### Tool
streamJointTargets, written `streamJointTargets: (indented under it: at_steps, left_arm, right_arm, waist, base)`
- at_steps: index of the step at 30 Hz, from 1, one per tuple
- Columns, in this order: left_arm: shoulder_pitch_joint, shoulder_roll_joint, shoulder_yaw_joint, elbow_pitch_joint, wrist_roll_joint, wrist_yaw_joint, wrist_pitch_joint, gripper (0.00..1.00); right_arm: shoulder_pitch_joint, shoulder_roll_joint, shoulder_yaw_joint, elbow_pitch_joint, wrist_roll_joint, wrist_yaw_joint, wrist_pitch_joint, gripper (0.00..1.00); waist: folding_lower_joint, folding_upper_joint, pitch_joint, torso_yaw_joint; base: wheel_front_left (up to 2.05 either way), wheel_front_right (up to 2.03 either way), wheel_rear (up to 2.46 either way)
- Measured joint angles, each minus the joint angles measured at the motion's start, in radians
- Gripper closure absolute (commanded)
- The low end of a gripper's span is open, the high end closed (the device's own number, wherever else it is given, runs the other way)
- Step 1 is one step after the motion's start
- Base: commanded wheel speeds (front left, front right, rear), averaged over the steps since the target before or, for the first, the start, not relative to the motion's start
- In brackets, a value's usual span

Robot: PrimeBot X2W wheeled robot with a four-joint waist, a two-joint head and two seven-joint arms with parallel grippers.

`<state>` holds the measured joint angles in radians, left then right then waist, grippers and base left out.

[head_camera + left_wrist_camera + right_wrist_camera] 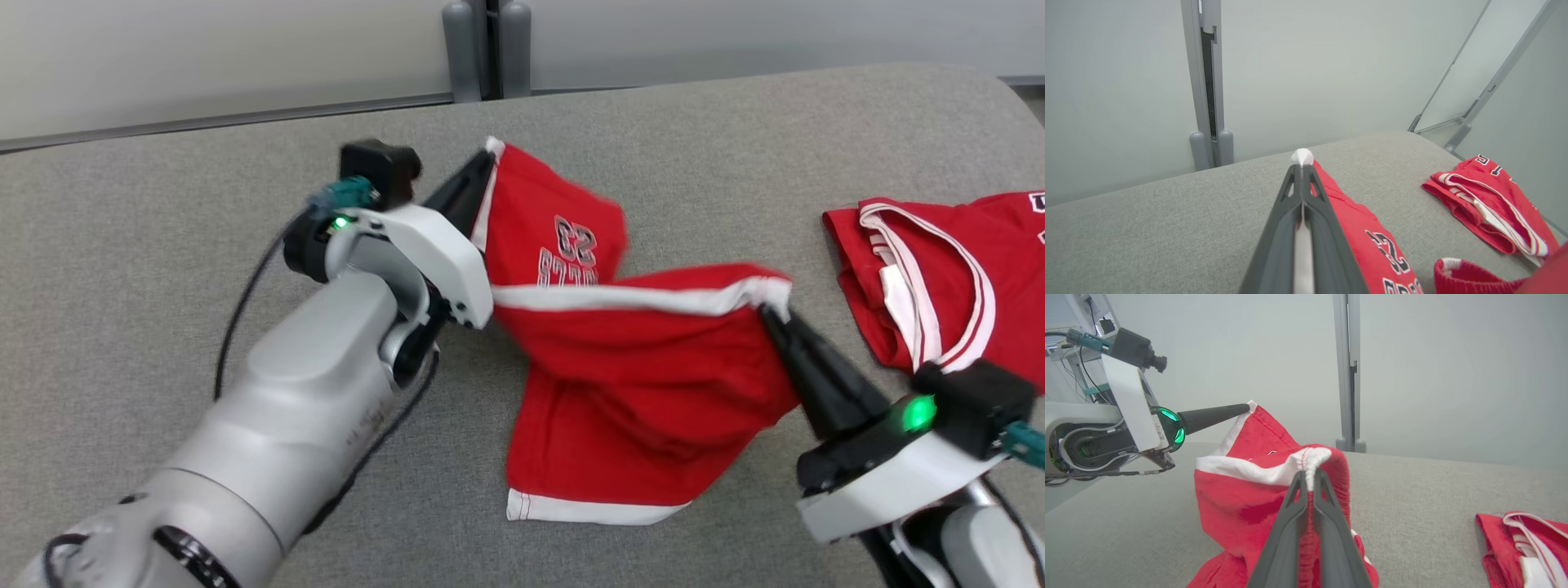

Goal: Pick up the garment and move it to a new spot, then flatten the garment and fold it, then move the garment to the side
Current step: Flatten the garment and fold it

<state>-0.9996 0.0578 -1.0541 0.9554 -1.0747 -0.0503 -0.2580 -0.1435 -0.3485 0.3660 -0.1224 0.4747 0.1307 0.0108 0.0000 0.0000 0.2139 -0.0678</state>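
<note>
- Garment, left of the red jersey: waistband pinched by left gripper and right gripper.
- Pick-up step, likely; next, lift clear and carry away from the jersey.

The red garment in the middle has the number 23 on it, in white with dark edges. In the head view the number is upside down. Right next to it is a row of letters, too blurry to read. The other red cloth on the right has dark letter bits at its far edge, cut off. A small label on the left arm is too tiny to read.
</note>
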Motion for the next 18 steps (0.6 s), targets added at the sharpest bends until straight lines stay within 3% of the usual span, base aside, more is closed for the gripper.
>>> streamJointTargets:
  at_steps: [9, 13, 18]
  left_arm:
    - [0.069, 0.137, 0.400, -0.372, 0.164, 0.099, -0.005, 1.00]
    - [0.113, 0.185, 0.489, -0.532, 0.232, 0.122, -0.005, 1.00]
    - [0.121, 0.248, 0.517, -0.681, 0.268, 0.159, 0.001, 1.00]
  right_arm:
    - [-0.113, 0.016, -0.134, -0.031, -0.074, 0.000, -0.078, 1.00]
    - [-0.187, -0.004, -0.155, -0.049, -0.090, 0.000, -0.090, 1.00]
    - [-0.277, -0.032, -0.176, -0.056, -0.093, 0.000, -0.087, 1.00]
  waist:
    - [0.0000, 0.0000, -0.070, 0.016]
    - [0.0000, 0.0000, -0.103, 0.030]
    - [0.0000, 0.0000, -0.136, 0.057]
  base:
    - [0.00, 0.00, 0.00]
    - [0.00, 0.00, 0.00]
    - [0.00, 0.00, 0.00]
